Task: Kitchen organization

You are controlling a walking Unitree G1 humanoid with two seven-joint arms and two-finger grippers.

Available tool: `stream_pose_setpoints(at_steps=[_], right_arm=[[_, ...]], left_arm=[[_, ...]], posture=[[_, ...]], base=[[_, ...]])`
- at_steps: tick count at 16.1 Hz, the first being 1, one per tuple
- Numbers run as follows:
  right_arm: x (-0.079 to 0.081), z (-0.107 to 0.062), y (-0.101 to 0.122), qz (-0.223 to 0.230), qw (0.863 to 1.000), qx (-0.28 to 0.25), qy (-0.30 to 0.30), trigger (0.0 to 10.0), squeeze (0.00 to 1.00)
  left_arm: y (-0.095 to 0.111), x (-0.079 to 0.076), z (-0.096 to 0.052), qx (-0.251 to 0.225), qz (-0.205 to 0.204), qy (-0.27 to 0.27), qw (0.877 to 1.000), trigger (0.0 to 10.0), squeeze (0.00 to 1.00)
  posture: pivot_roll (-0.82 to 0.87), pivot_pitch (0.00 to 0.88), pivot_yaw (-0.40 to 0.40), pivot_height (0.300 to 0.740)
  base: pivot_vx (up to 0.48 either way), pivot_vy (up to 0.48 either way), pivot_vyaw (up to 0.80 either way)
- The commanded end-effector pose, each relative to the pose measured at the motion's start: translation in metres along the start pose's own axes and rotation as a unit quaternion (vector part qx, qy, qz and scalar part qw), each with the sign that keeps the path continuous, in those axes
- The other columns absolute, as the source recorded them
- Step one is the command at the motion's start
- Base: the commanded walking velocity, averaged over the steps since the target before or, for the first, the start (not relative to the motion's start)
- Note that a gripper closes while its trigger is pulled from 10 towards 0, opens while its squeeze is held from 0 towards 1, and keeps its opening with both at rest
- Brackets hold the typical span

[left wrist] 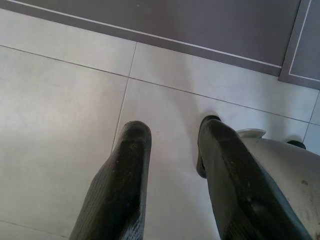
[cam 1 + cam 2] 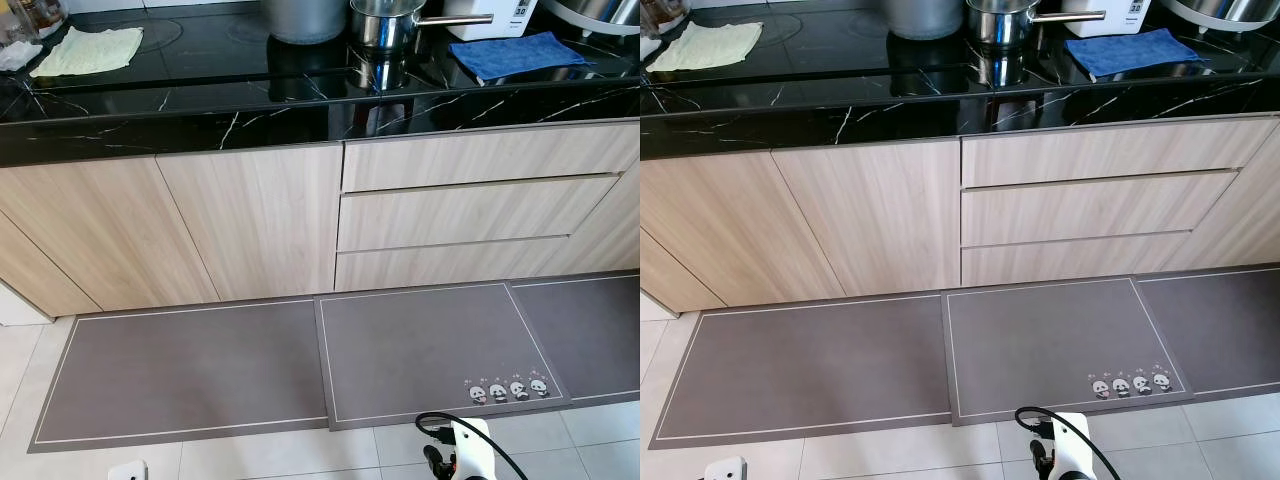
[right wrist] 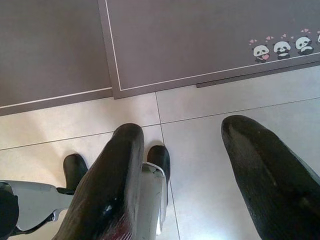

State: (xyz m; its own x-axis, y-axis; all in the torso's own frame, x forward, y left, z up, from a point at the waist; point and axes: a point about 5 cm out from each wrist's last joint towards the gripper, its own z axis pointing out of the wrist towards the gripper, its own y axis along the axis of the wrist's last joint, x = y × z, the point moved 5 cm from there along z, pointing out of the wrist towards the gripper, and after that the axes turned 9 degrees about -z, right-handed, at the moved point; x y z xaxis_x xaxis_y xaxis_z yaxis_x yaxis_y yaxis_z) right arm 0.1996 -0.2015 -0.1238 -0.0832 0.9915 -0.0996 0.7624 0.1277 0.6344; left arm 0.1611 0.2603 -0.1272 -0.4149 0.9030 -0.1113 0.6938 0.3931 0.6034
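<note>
1. I am facing a black marbled tabletop (image 2: 150, 100) with wooden cabinets under it: two doors (image 2: 250, 220) on my left and three drawers (image 2: 470, 210) stacked on my right.
2. One steel pot (image 2: 385, 22) is sitting on the tabletop near the middle, its handle pointing to my right, with one larger grey pot (image 2: 305, 18) just beside it on its left.
3. Two cloths are lying on the tabletop, well apart: a pale yellow cloth (image 2: 88, 50) at my left and a blue cloth (image 2: 515, 52) at my right.
4. Three grey mats (image 2: 420, 350) are covering the floor along the cabinets; the middle one is showing four small pandas (image 2: 507, 390).
5. My left end effector (image 1: 172, 150) is hanging over the pale floor tiles (image 1: 60, 110), its two fingers apart and holding nothing.
6. My right end effector (image 3: 187, 150) is hanging over the tiles near the mat edge, fingers spread wide and holding nothing.
</note>
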Motion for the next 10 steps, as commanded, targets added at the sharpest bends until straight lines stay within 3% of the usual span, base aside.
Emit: stream_pose_setpoints(at_steps=[1, 10], right_arm=[[0.0442, 0.004, -0.002, 0.025, 0.994, 0.047, 0.091, 10.0, 0.0], [0.0441, 0.0041, -0.0013, 0.026, 0.994, 0.046, 0.091, 10.0, 0.0]], left_arm=[[-0.0275, -0.0016, -0.004, 0.096, 0.113, -0.04, 0.988, 10.0, 0.0], [-0.027, -0.002, -0.0038, 0.095, 0.11, -0.04, 0.989, 10.0, 0.0]], posture=[[-0.02, 0.178, 0.033, 0.74], [-0.03, 0.184, 0.032, 0.74]], base=[[0.0, 0.0, 0.0], [0.0, 0.0, 0.0]])
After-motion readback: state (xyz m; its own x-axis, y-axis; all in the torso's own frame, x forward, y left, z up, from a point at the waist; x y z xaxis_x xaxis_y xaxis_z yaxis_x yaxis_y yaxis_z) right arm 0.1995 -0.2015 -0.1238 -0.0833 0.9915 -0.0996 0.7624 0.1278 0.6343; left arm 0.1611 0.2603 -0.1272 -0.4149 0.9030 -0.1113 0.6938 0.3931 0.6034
